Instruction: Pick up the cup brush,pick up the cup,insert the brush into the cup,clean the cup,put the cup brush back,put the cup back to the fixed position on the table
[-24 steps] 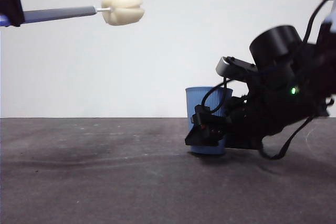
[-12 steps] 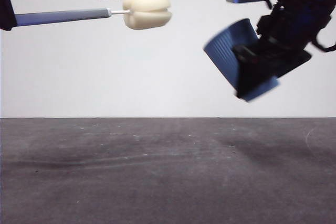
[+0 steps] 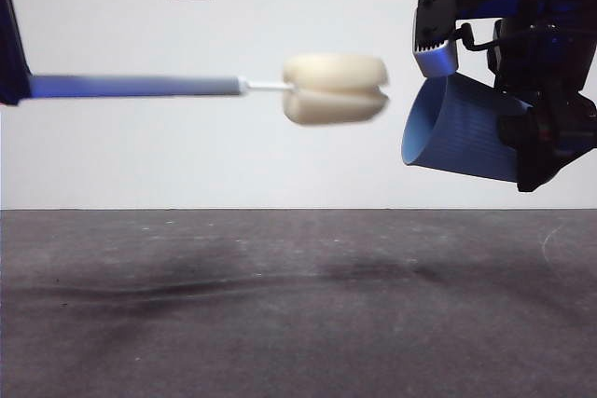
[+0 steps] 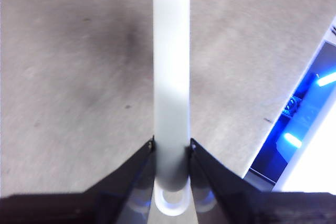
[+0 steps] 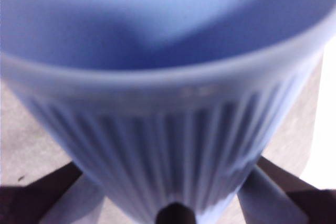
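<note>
Low, level front camera facing the wall [image 3: 280,81]; two close wrist cameras above the shared table [image 4: 63,77].

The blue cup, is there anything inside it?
Nothing shows inside the cup: the right wrist view looks into bare blue wall, though the bottom is out of sight. The sponge of the cup brush is just outside its mouth, held by the left gripper.

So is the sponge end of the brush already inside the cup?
No, in the front view the sponge head of the brush hangs in the air just short of the open mouth of the tilted cup.
</note>
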You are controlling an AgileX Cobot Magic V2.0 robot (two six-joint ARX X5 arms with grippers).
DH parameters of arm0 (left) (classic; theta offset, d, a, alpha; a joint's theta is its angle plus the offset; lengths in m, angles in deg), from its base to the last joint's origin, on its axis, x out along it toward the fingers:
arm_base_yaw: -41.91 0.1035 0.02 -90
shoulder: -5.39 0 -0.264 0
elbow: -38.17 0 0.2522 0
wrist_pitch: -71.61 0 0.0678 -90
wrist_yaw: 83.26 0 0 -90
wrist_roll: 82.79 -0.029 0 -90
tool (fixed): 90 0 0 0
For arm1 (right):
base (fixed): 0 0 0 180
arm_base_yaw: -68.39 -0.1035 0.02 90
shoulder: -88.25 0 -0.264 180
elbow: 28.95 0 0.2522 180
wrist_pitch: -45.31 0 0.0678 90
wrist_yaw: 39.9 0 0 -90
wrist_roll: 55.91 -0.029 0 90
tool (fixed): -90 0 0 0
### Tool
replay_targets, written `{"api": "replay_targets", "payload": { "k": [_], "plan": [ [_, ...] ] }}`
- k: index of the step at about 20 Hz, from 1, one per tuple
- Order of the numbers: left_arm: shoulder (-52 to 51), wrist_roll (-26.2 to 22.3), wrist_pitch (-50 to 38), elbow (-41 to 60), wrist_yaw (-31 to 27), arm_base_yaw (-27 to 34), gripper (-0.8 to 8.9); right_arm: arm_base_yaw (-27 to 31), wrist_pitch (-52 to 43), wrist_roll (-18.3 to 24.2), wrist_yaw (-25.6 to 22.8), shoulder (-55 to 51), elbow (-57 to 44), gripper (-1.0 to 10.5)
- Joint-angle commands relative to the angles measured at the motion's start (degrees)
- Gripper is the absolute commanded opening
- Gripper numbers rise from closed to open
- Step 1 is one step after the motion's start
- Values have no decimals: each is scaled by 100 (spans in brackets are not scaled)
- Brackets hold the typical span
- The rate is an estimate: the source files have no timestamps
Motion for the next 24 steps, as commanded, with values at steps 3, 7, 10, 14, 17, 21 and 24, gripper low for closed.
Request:
{"api": "replay_targets", "payload": {
  "k": [3,7,10,14,17,21,24],
  "plan": [
    [251,-66,-203,57,28,-162,-8,-278,-94,501,-144,37,24,-13],
    [496,-63,-282,57,28,-339,-8,-509,-195,743,-166,37,24,-13],
    [662,-31,-654,57,35,-457,-9,-675,-214,914,-168,37,24,-13],
    [938,160,-1110,55,68,-599,-9,-933,-214,933,-164,39,24,-13],
    [1198,380,-1320,55,83,-719,-9,-1141,-212,966,-166,39,24,-13],
    [1211,660,-1403,55,-4,-743,-8,-1290,-208,962,-264,39,24,-13],
    [1156,728,-863,55,-518,-697,-8,-1287,-190,933,-334,39,24,-13]
  ]
}}
